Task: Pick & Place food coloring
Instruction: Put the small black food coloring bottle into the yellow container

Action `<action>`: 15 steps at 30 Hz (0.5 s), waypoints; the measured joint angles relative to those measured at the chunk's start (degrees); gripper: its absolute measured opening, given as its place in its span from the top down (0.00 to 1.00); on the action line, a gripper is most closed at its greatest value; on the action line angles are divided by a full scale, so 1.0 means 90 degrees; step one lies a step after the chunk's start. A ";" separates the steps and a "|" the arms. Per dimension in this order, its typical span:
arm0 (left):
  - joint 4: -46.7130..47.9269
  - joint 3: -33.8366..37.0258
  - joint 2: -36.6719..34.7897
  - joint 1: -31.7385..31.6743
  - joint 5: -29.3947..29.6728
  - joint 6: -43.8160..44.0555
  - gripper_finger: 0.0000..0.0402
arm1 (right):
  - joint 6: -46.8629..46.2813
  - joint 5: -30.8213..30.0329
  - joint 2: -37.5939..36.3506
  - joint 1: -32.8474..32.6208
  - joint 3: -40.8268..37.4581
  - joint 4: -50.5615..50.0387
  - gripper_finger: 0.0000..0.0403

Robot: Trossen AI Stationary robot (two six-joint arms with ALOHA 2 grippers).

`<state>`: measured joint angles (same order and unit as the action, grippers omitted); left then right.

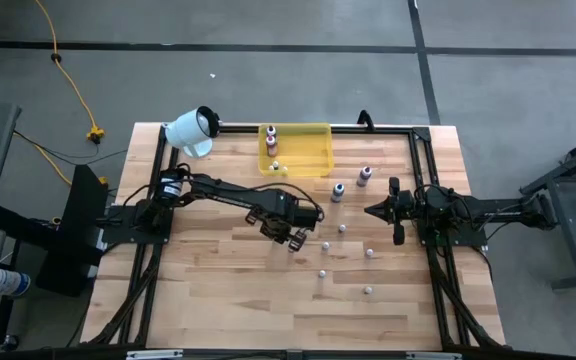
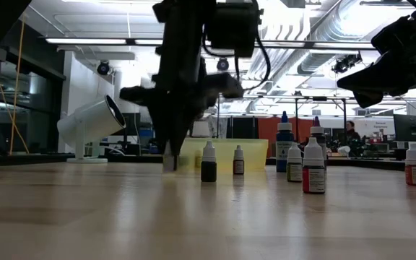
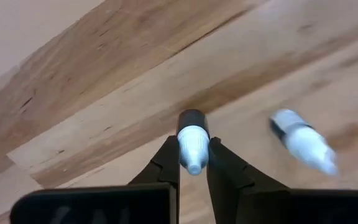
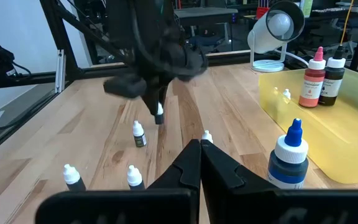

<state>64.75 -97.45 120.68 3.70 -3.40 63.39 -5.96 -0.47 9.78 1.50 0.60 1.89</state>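
Food coloring bottle point(image 3: 193, 140) stands upright, clamped between my left gripper's point(image 3: 193, 163) fingers; yellow tray point(image 1: 313, 160) lies beyond. My right gripper point(image 4: 199, 148) idles, closed.

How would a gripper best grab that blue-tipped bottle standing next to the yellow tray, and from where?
Probably by the wide white cap of the blue-tipped bottle, coming straight down with a finger on each side. It stands upright, and the yellow tray sits close beside it, so a sideways approach looks cramped.
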 joint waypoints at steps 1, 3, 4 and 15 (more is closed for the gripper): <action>0.0041 -0.0094 -0.0020 -0.0039 -0.0009 -0.0057 0.91 | 0.0000 0.0000 0.0000 0.0000 0.0000 0.0000 1.00; 0.0226 -0.0294 -0.0090 -0.0140 0.0076 -0.0228 0.91 | 0.0000 0.0002 0.0001 0.0000 0.0000 0.0000 1.00; 0.0399 -0.0395 -0.0127 -0.0199 0.0134 -0.0318 0.91 | 0.0000 0.0002 0.0001 0.0001 0.0001 0.0000 1.00; 0.1369 -0.1938 -0.0223 -0.0977 0.0642 -0.1637 0.90 | 0.0000 0.0001 0.0000 0.0002 0.0002 -0.0002 1.00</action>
<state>77.07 -114.89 118.67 -5.09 2.38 48.66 -5.96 -0.46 9.78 1.52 0.62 1.87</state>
